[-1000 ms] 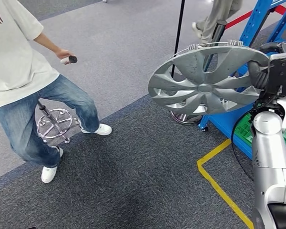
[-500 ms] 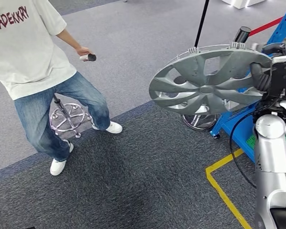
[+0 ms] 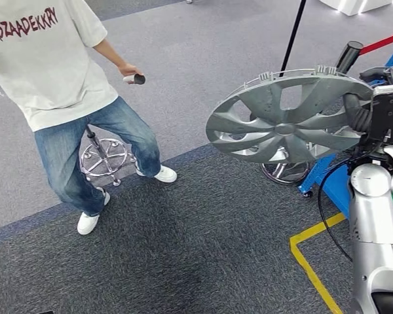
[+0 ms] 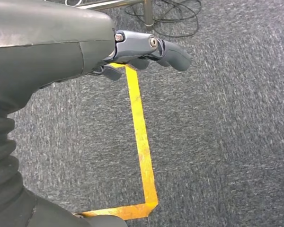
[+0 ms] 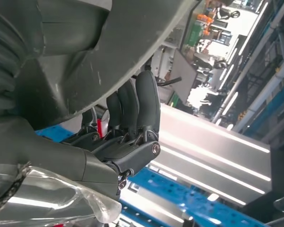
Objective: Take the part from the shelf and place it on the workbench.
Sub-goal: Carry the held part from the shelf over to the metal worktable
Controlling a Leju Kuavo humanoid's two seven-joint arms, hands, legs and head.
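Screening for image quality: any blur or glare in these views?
Head view: sharp, evenly lit, hubcap crisp. Left wrist view: carpet sharp, no motion blur. Right wrist view: bright light strips glare, background soft, right hand dark beneath the hubcap.

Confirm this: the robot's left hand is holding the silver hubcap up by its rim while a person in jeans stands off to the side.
Not quite: the right hand holds the silver hubcap by its rim, as the head view shows. The left hand holds nothing; the left wrist view shows it hanging over the carpet and yellow floor tape. The person in jeans does stand off to the side.
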